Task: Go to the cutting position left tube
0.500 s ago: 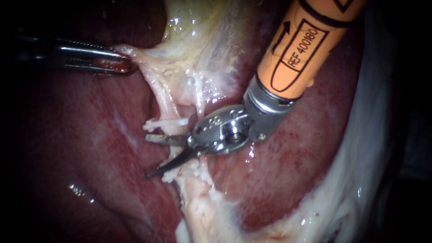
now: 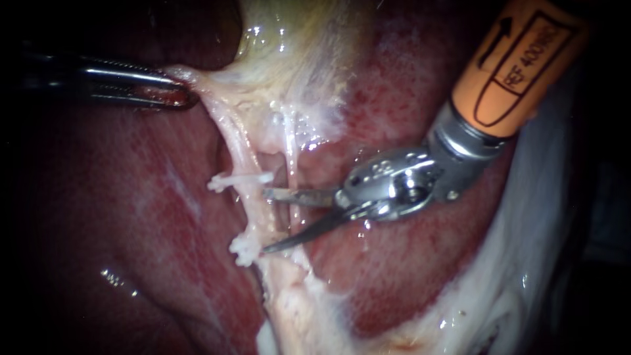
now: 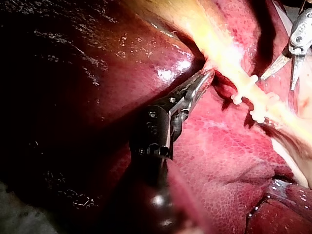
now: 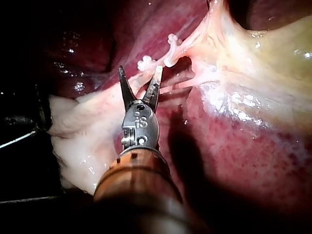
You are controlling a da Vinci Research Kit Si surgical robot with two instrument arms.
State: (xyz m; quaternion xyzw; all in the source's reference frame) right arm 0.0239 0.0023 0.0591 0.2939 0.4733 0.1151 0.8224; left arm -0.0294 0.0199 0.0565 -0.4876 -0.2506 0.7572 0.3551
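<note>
The left tube (image 2: 248, 164) runs pale down the middle and carries two white clips, an upper clip (image 2: 240, 179) and a lower clip (image 2: 245, 250). My right instrument (image 2: 265, 221) comes in on an orange shaft from the upper right. Its blades are open, and their tips stand at the tube's right edge, level with the stretch between the clips. The upper blade crosses the thinner right tube (image 2: 291, 154). The right wrist view shows the open blades (image 4: 140, 69) just short of the clips. My left instrument (image 2: 183, 98) is shut on pale gallbladder tissue (image 2: 204, 82) and holds it taut, as the left wrist view (image 3: 207, 75) also shows.
Dark red liver (image 2: 131, 217) lies on both sides of the tubes. The yellowish gallbladder (image 2: 296, 52) sits above them. Pale fatty tissue (image 2: 289, 302) hangs below the lower clip, and a white sheet of tissue (image 2: 526, 263) runs along the right.
My right instrument has drawn back to the right. Its open blades straddled the left tube between the clips; now only their tips reach it. The left instrument has not moved.
</note>
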